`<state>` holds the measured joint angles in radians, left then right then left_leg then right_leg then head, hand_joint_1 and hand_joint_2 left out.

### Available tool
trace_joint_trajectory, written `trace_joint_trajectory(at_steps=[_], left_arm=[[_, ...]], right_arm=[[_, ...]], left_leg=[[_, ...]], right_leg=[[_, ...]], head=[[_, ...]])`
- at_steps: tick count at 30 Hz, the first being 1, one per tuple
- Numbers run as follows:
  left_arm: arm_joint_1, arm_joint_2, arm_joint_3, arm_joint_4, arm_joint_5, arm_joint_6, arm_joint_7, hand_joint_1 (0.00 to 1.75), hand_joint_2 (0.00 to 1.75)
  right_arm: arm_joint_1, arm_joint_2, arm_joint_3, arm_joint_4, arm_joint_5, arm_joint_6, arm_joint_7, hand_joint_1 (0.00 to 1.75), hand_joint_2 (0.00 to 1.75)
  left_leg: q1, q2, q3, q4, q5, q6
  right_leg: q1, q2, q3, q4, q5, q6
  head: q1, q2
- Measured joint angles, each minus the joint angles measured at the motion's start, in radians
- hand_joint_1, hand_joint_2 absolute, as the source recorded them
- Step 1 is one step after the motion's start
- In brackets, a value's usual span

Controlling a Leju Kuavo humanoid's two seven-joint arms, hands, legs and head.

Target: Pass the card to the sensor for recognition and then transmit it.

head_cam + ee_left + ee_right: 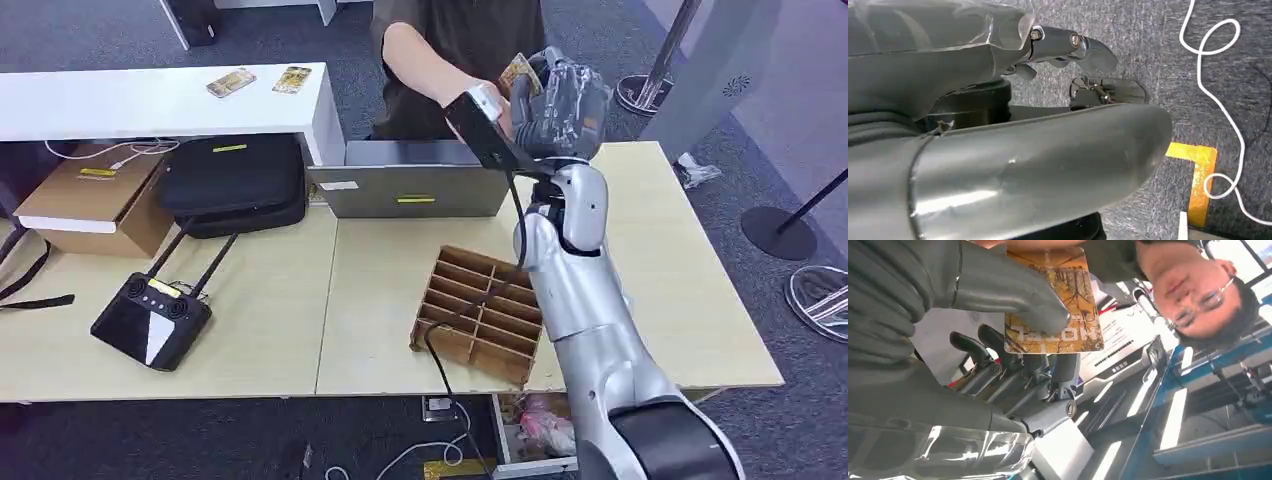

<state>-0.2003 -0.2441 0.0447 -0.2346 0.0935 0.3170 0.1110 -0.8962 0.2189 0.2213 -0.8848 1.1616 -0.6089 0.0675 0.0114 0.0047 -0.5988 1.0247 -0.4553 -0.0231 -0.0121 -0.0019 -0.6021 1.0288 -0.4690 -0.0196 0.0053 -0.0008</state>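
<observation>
Ribbed grey right hand (973,340) pinches a glossy, golden rectangular card (1058,305) under its thick thumb.

A wooden divider tray (480,315), open laptop (415,190), black case (235,180), cardboard box (90,200) and remote controller (150,318) sit on the table (680,290).

The card (1055,305), yellow-brown with a dark tree-like picture and pale letters, is held up high above the table's far edge, pinched by the right hand (998,305).
</observation>
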Motion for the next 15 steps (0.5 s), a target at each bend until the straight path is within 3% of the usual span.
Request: trace_joint_trajectory(at_steps=[6, 15], left_arm=[[-0.002, -0.002, -0.027, 0.000, -0.014, 0.006, 0.003, 0.00, 0.00], [-0.002, -0.003, -0.036, 0.000, -0.022, 0.004, 0.006, 0.00, 0.00]], right_arm=[[-0.091, 0.006, -0.012, 0.204, 0.004, -0.029, -0.005, 1.75, 1.75], [-0.117, 0.006, -0.026, 0.289, -0.001, -0.028, -0.005, 1.75, 1.75]], left_leg=[[0.000, 0.000, 0.000, 0.000, -0.001, 0.000], [0.000, -0.005, -0.003, 0.000, -0.001, 0.000]], right_leg=[[0.000, 0.000, -0.001, 0.000, 0.000, 0.000], [0.000, -0.005, -0.001, 0.000, -0.001, 0.001]], head=[[0.000, 0.000], [0.000, 0.000]])
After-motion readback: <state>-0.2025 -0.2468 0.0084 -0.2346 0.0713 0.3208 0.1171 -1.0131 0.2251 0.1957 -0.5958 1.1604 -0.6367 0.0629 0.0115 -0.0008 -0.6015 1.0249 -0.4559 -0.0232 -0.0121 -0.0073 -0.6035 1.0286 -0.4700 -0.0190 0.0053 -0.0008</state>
